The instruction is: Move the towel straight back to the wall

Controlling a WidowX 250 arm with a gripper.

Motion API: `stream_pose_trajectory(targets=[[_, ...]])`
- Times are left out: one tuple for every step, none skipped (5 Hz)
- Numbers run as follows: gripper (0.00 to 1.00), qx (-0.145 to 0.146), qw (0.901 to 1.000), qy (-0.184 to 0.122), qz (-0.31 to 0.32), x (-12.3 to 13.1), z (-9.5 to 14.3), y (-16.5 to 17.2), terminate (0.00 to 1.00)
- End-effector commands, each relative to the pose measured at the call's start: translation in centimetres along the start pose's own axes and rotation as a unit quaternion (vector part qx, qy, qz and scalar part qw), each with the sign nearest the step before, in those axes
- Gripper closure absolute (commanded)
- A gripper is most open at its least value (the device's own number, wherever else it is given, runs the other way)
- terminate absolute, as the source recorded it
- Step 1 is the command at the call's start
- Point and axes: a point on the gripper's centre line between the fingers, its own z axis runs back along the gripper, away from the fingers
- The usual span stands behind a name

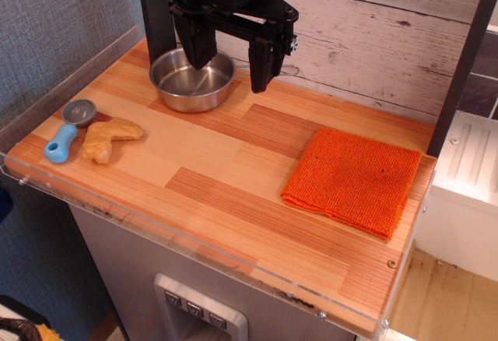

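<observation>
Coarse-woven square orange towel (354, 180) lies flat on striped wood, tool (231, 65) spread apart above round steel pan (191, 81).

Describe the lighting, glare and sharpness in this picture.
In the observation.image view: soft, even light; the towel is sharp, its weave visible; the steel pan shows bright reflections inside; the hand is dark, with little detail, its fingers apart above the pan; faint shadows on the wooden table; the wall planks are crisp.
</observation>
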Motion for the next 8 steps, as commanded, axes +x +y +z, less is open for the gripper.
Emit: stream_pose_trajectory(targets=[[0.00, 0.000, 1.0000, 0.000, 0.000, 0.0, 0.0, 0.0, 0.00], [0.00, -0.009, 0.9998, -0.006, -0.017, 1.0, -0.9, -2.4, 0.00], [0.00, -0.024, 0.9995, -0.014, -0.014, 1.9, -2.2, -5.5, 0.00], [0.00, -0.027, 0.9991, -0.009, -0.030, 2.8, -4.3, -9.5, 0.00], [0.00, 0.006, 0.9998, 0.014, -0.013, 2.9, -7.1, -11.3, 0.00], [0.00, 0.033, 0.9989, 0.029, 0.015, 2.6, -8.6, -10.7, 0.00], [0.00, 0.055, 0.9973, 0.041, 0.028, 2.2, -9.5, -9.9, 0.00], [0.00, 0.042, 0.9970, 0.038, 0.053, 1.9, -9.7, -8.7, 0.00]])
